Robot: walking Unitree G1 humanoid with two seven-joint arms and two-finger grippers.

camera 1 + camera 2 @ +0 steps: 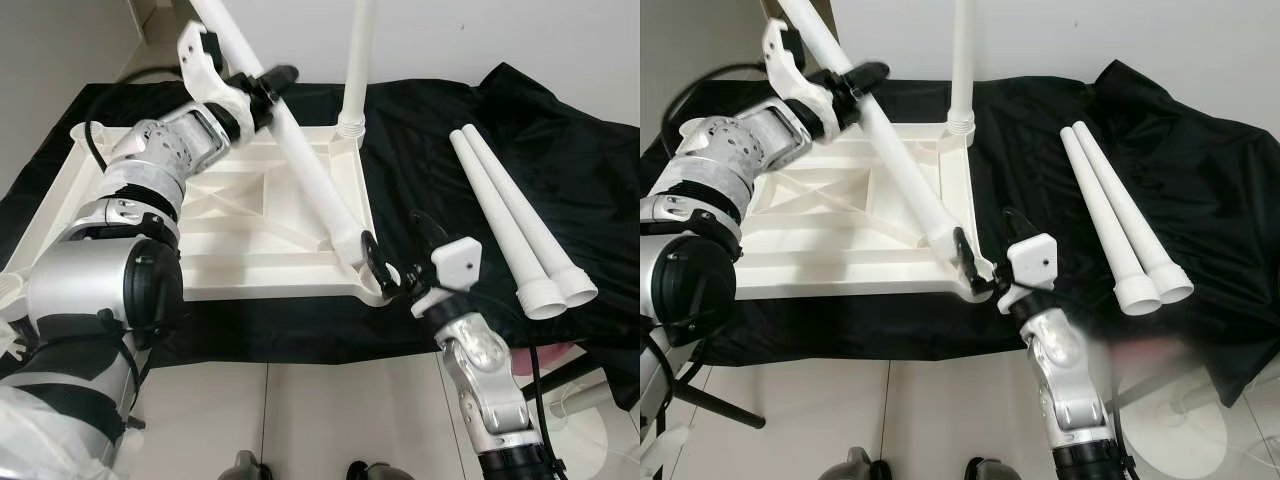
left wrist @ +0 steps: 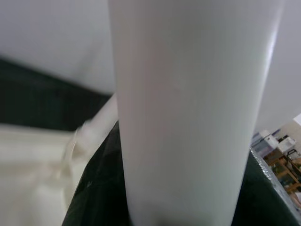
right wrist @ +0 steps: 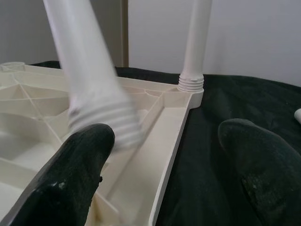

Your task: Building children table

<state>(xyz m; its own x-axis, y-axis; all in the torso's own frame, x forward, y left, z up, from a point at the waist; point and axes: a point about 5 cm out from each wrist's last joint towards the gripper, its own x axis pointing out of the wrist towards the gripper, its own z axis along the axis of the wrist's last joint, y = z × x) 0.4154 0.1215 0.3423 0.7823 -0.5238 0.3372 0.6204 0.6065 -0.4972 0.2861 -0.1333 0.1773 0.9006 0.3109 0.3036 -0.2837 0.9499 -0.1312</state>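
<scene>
**Table leg held at a slant over the near right corner socket**

The white plastic tabletop (image 1: 235, 215) lies upside down, ribs upward, on a black cloth (image 1: 430, 170).

The left gripper (image 1: 250, 92) is clenched around a long white plastic table leg (image 1: 300, 150) partway along its shaft. The leg's long axis runs diagonally: the upper end points up and toward the far left, and the threaded lower end points down at the tabletop's near right corner.

The right gripper (image 1: 398, 252) stands at that same corner, fingers spread, one finger on each side of the corner, grasping nothing.

A second white leg (image 1: 357, 60) stands upright, seated in the far right corner socket. Two more white tapered legs (image 1: 515, 225) lie side by side on the cloth to the right of the tabletop, flared ends toward the robot.

The right wrist view shows the threaded end (image 3: 106, 120) of the slanted leg above the ribbed interior, between the finger (image 3: 70, 183) and the rim; whether it touches the socket cannot be told. The left wrist view shows the leg shaft (image 2: 188, 108) at close range.
</scene>
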